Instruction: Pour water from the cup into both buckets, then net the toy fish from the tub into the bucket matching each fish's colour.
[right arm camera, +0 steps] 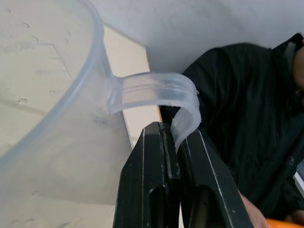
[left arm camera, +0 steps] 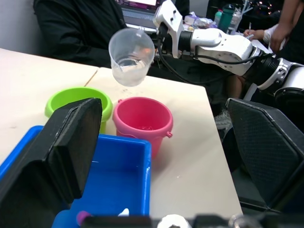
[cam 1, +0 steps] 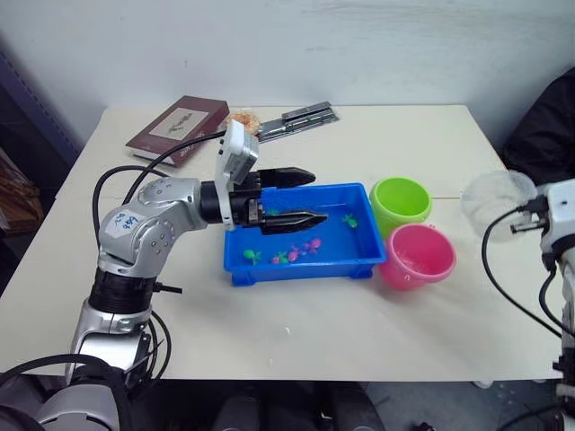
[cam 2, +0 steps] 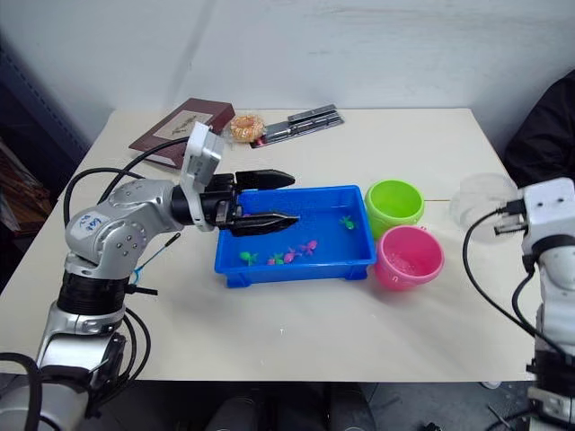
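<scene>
The blue tub [cam 1: 299, 270] sits mid-table with several tiny toy fish in it, among them a pink fish [cam 1: 311, 244] and a green fish [cam 1: 349, 220]. My left gripper [cam 1: 308, 197] hangs open over the tub's left half with nothing between its fingers. To the right of the tub stand the lime green bucket [cam 1: 400, 203] and, nearer me, the pink bucket [cam 1: 418, 255], which has a little water in it. My right gripper [right arm camera: 177, 136] is shut on the handle of the clear cup [cam 1: 497, 200]. The cup is held above the table's right edge, beyond the buckets, with a little water in it [left arm camera: 131, 57].
A maroon book [cam 1: 178, 128], a round pastry [cam 1: 244, 119] and a silvery tool [cam 1: 301, 117] lie along the table's far edge. A person in black [cam 1: 548, 126] is at the right, close to the cup. There is bare tabletop in front of the tub.
</scene>
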You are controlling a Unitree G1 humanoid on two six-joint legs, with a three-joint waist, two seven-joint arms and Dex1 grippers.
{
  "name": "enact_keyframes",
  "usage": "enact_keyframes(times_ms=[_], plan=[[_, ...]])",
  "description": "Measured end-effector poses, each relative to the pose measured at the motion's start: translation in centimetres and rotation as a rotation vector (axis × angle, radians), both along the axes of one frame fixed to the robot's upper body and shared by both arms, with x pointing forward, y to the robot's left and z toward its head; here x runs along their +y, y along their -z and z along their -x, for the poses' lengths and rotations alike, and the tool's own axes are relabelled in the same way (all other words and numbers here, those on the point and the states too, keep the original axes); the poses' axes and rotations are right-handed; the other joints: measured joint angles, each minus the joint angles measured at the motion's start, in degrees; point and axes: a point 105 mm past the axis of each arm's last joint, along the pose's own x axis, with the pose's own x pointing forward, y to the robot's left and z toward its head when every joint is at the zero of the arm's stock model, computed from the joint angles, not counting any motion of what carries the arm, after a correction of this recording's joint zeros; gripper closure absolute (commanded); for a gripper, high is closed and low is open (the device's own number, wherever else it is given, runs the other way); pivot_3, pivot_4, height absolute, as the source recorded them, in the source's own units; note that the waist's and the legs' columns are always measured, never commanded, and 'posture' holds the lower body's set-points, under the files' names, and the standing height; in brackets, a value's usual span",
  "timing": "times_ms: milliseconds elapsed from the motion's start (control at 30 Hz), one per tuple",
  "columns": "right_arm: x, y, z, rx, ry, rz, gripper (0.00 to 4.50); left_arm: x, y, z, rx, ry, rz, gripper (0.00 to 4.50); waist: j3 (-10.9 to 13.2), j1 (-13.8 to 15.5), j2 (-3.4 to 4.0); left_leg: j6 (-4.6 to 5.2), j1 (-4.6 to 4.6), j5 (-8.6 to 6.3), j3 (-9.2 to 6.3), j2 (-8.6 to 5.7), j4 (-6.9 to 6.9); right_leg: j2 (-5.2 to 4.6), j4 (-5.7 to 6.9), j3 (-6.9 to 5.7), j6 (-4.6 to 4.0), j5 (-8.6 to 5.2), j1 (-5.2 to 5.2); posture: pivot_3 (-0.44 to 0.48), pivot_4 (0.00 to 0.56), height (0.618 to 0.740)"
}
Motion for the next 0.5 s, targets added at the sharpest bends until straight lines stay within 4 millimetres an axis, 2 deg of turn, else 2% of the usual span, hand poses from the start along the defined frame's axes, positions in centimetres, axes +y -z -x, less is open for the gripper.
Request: enact_keyframes(times_ms=[133, 267, 367, 500], plan=[[1.7, -0.5, -2.4, -0.002, -0.025, 0.082, 4.44, 0.1, 0.5, -1.0, 0.018, -0.032, -0.007, 0.0, 0.0, 0.22, 0.0, 0.03, -0.11, 0.02, -0.01, -0.03, 0.0, -0.04, -0.02, -0.02, 0.0, 0.0, -0.07, 0.0, 0.15, 0.74], [3.3, -1.8, -4.6, -0.017, -0.017, 0.276, 4.44, 0.2, 0.4, -1.7, 0.018, -0.05, -0.011, 0.0, 0.0, 0.31, 0.0, 0.05, -0.21, 0.03, -0.04, -0.05, -0.01, -0.06, 0.01, -0.06, 0.01, 0.01, -0.13, 0.0, 0.15, 0.74], [3.9, -2.7, -5.3, -0.04, -0.015, 0.388, 4.44, 0.3, 0.6, -2.0, 0.024, -0.06, -0.012, 0.0, 0.0, 0.41, 0.0, 0.05, -0.42, 0.03, -0.16, -0.04, -0.01, -0.06, 0.0, -0.16, 0.03, 0.02, -0.21, 0.0, 0.15, 0.74], [4.9, -2.0, -5.8, -0.029, -0.042, 0.508, 4.44, 0.4, 0.6, -2.0, 0.022, -0.062, -0.011, 0.0, 0.0, 0.28, 0.0, 0.07, -0.48, 0.02, -0.15, -0.04, 0.0, -0.06, -0.04, -0.17, 0.07, 0.04, -0.25, 0.0, 0.15, 0.74]])
